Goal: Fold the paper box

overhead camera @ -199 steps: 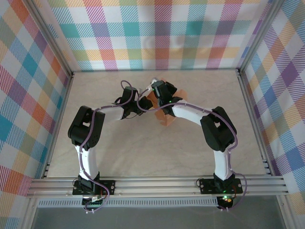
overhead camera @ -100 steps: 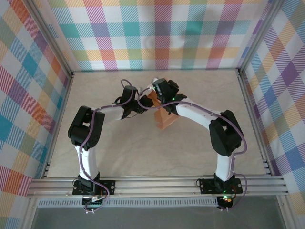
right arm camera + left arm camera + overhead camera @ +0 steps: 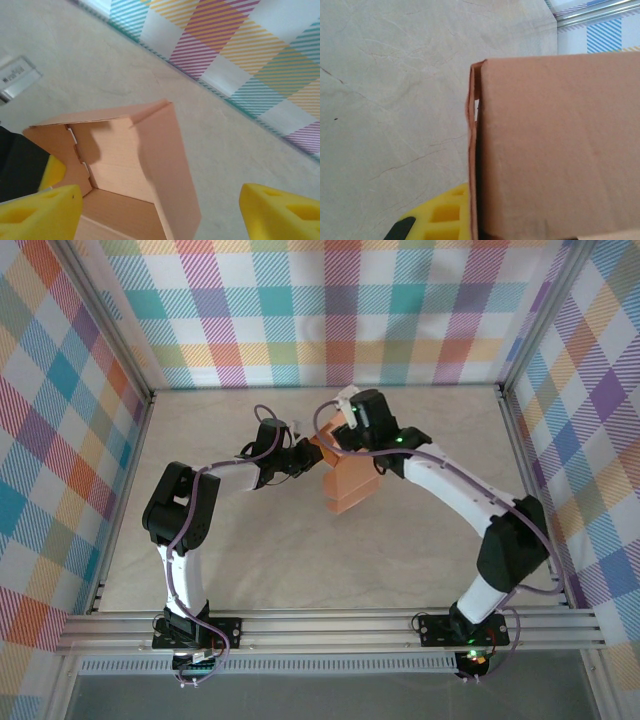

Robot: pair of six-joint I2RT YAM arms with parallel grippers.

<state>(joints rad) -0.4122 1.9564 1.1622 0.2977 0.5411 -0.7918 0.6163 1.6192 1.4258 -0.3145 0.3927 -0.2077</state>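
Fingers of my right claw (image 3: 160,214) stand wide apart, released, with nothing between them. The box (image 3: 125,165) lies just beyond them, its open inside turned toward my wrist camera. My left claw (image 3: 298,457) is clenched on the box's left wall (one yellow finger (image 3: 437,217) shows just outside the thin card, the other is hidden behind it). The salmon box is partly folded, its walls raised, and sits between both claws. Around it is the table (image 3: 250,560); the box is over its far middle, apart from the plaid wall (image 3: 330,310).
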